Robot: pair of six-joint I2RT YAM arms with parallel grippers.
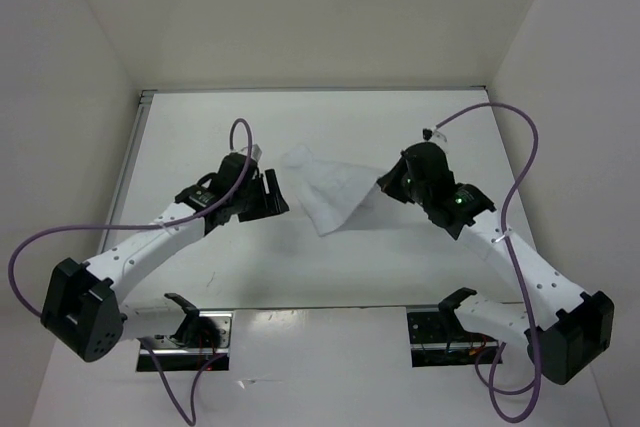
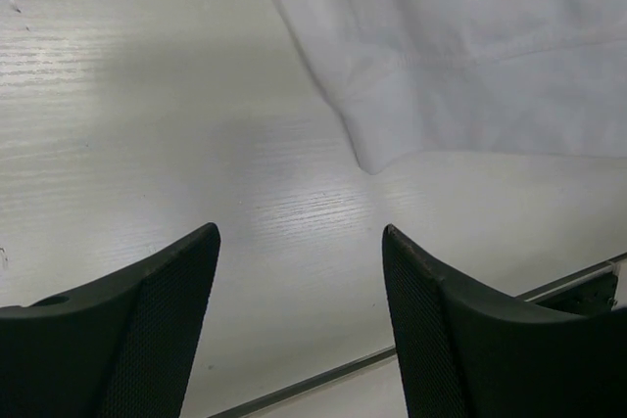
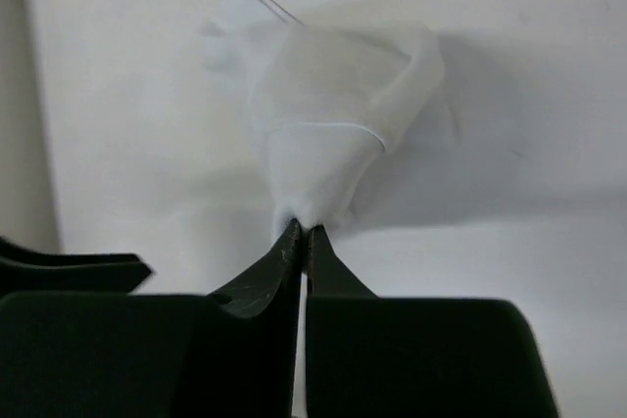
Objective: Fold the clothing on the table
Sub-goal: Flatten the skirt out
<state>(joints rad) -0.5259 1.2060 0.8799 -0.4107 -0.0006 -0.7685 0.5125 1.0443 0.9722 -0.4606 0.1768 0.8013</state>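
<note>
Right wrist: right gripper (image 3: 299,234) pinches clothing (image 3: 323,115); left gripper (image 2: 300,234) spread wide.

I work in a robotics lab cell, not a home or shop. My worktop (image 1: 250,277) is a bare, glossy white slab with a thin metal strip (image 1: 129,157) along its left edge. Matte white walls (image 1: 330,17) box the worktop in at the left, back and right. My left arm (image 1: 150,242) and right arm (image 1: 520,267) are bolted at its near edge, purple cables (image 1: 538,147) looping above it and metal base plates (image 1: 215,325) set into it.
</note>
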